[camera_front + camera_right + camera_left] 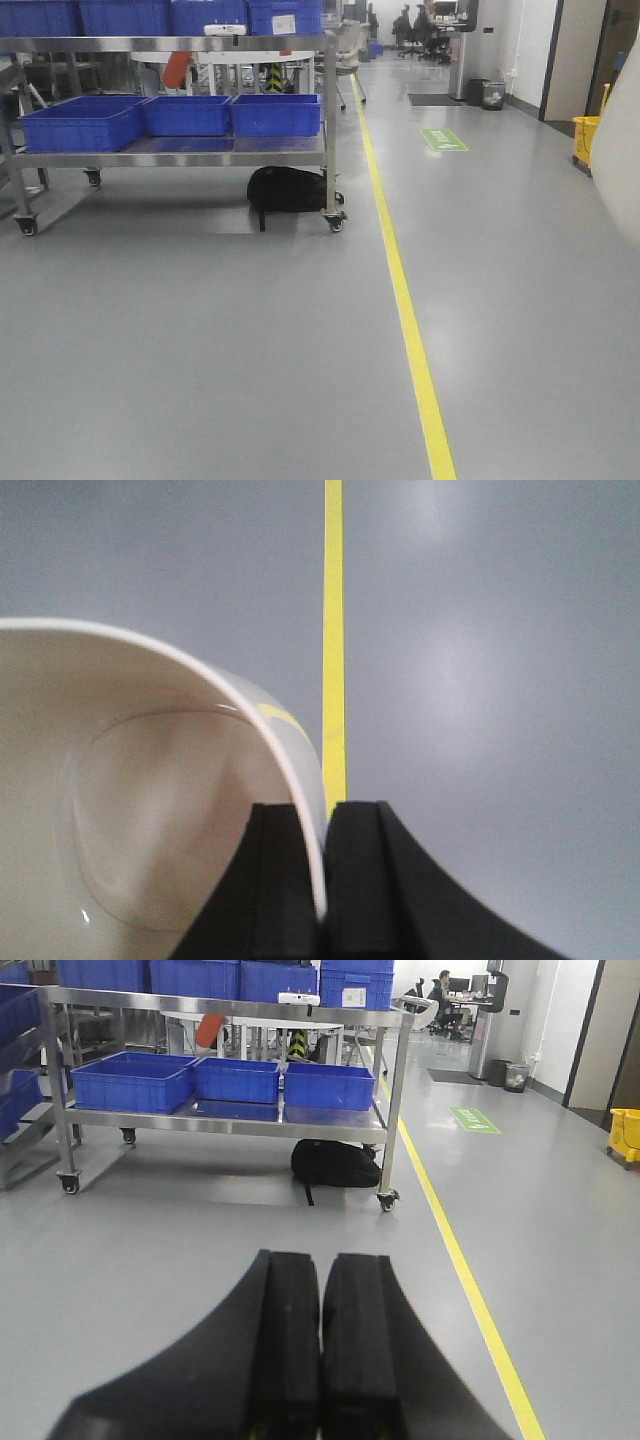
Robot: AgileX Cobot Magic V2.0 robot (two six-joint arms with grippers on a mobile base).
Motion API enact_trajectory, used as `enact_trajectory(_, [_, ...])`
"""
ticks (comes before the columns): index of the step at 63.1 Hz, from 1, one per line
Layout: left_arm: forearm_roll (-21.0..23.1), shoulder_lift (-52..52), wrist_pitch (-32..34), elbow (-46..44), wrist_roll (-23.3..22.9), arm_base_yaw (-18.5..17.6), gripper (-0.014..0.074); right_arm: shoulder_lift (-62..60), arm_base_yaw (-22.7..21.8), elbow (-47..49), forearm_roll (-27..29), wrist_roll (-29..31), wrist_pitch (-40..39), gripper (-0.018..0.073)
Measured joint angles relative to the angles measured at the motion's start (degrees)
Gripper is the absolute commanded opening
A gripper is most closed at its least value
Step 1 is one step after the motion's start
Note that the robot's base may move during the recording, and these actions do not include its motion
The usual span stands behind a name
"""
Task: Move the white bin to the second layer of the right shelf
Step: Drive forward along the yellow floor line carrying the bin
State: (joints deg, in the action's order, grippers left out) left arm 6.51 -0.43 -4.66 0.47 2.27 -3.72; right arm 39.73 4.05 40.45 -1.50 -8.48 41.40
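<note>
The right gripper (325, 822) was clamped narrowly on one wall of the white bin (150, 800), one finger inside the mouth and one outside. The tub was held tilted above the floor beside the yellow floor line (333, 630), apparently for carrying. The left gripper (320, 1290) was closed on nothing, likely kept clear, and the roller shelf levels showed.

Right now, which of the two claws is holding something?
The right claw: it pinches the wall of the white bin. The left claw is shut too, but with nothing in it.
</note>
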Motion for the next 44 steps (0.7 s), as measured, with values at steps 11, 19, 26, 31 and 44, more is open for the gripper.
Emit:
enact_trajectory(11, [0.0, 0.0, 0.0, 0.0, 0.0, 0.0, 0.0085, 0.0, 0.0, 0.0, 0.0, 0.11, 0.0, 0.0053])
enact_trajectory(19, [0.0, 0.0, 0.0, 0.0, 0.0, 0.0, 0.0085, 0.0, 0.0, 0.0, 0.0, 0.11, 0.0, 0.0053])
enact_trajectory(26, [0.0, 0.0, 0.0, 0.0, 0.0, 0.0, 0.0085, 0.0, 0.0, 0.0, 0.0, 0.11, 0.0, 0.0053])
enact_trajectory(31, [0.0, 0.0, 0.0, 0.0, 0.0, 0.0, 0.0085, 0.0, 0.0, 0.0, 0.0, 0.11, 0.0, 0.0053])
enact_trajectory(44, [0.0, 0.0, 0.0, 0.0, 0.0, 0.0, 0.0085, 0.0, 0.0, 0.0, 0.0, 0.11, 0.0, 0.0053])
